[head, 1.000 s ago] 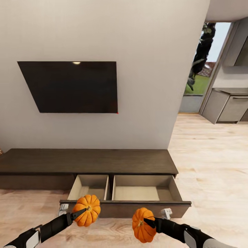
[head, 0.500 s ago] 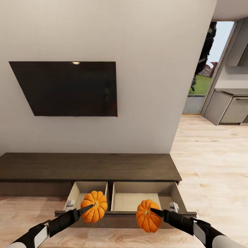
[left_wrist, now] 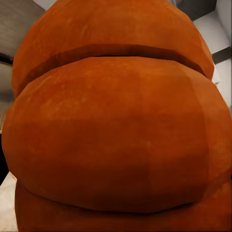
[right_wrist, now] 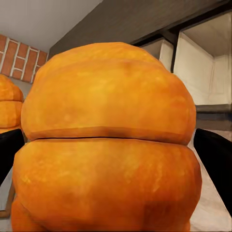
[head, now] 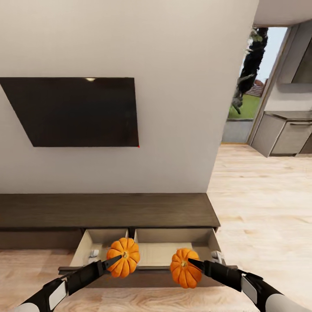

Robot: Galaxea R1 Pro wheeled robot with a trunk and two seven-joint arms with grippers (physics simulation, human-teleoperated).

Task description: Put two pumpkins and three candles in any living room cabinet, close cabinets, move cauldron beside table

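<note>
Orange pumpkins x2, one per gripper. Left gripper (head: 116, 261) clamped on left pumpkin (head: 123, 257), held over front edge of open left drawer (head: 100, 242) of dark-brown cabinet (head: 108, 210). Right gripper (head: 193, 263) clamped on right pumpkin (head: 185, 268), at front lip of open right drawer (head: 173, 242). Close-up in wrist views: left pumpkin (left_wrist: 116, 125), right pumpkin (right_wrist: 106, 145) w/ black fingers (right_wrist: 215, 154) either side. Black TV (head: 73, 110) on wall above.

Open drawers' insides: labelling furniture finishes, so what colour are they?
Light tan, inside the dark-brown cabinet; the drawer interior shows best in head view.
</note>
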